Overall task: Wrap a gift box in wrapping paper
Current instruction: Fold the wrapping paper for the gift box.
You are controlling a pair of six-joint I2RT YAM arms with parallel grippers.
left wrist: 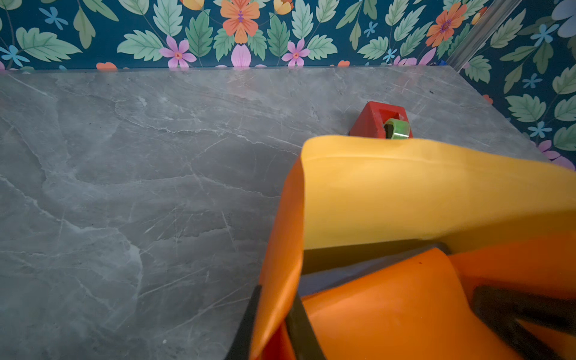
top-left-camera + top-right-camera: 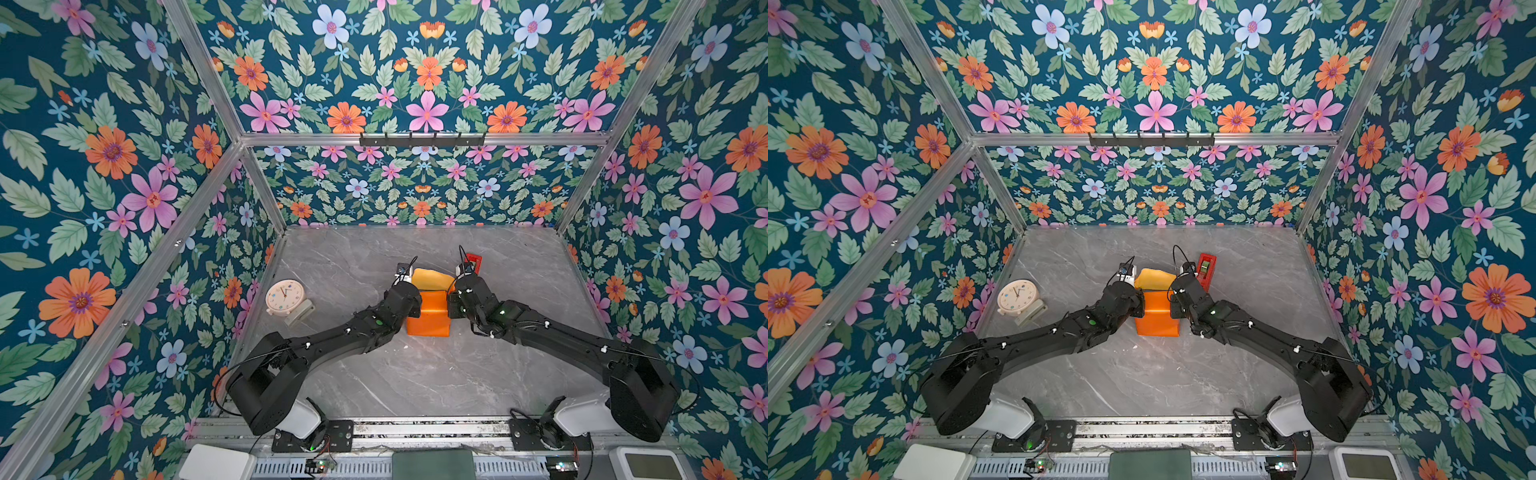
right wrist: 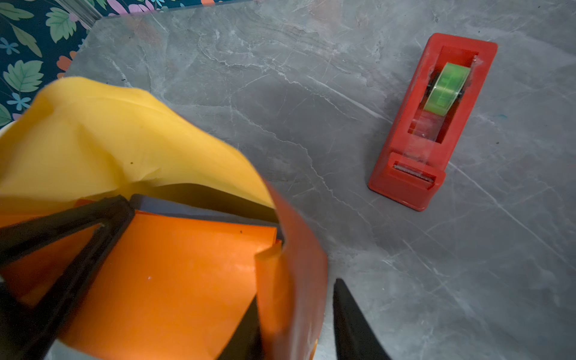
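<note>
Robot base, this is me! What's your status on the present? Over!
Left tool pinching wrapping paper, right tool open around a flap. Gift box partly covered, far flap standing up. Tape dispenser sits apart, not blocking.

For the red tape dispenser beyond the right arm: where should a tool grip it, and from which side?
Likely best: grip the tape dispenser mid-body, tool jaws across its narrow width, coming straight down from above. It lies flat on the table, long and straight-sided, both long sides free. Stay off the green tape roll and the serrated cutter end.
</note>
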